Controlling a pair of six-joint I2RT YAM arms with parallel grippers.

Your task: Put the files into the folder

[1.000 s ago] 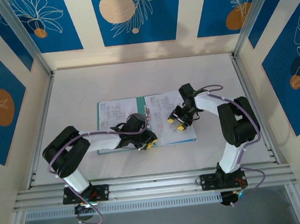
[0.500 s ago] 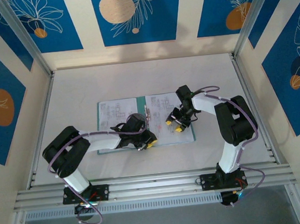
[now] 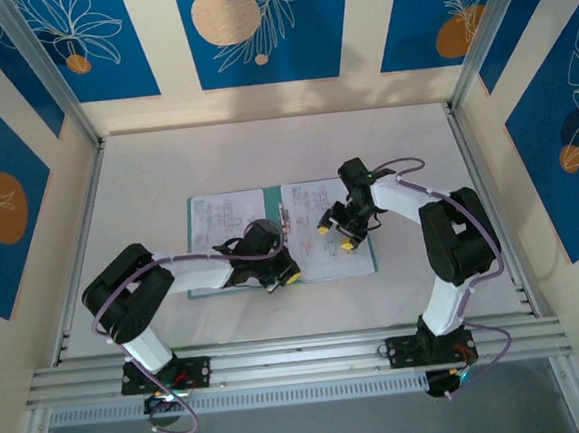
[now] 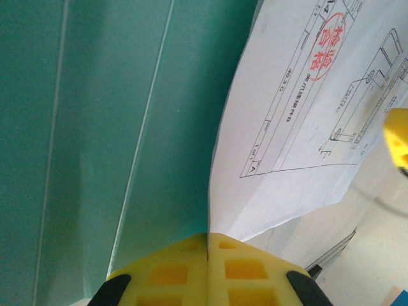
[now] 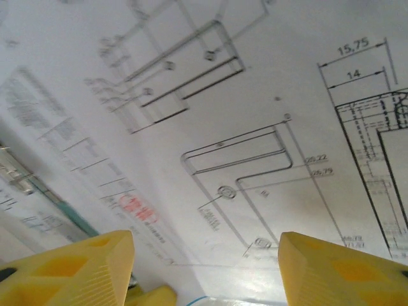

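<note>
L gripper [image 4: 207, 247] pads pinched on white sheet [image 4: 299, 134] edge, beside teal folder [image 4: 108, 127].

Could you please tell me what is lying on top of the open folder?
Both halves of the folder are covered by printed white sheets, with teal showing beside them. How many sheets are stacked, and anything beneath them, is hidden.

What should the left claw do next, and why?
Probably draw its sheet flat onto the folder. The left gripper looks shut on the sheet's edge, which curls up off the folder; the right gripper hangs open, holding nothing.
</note>
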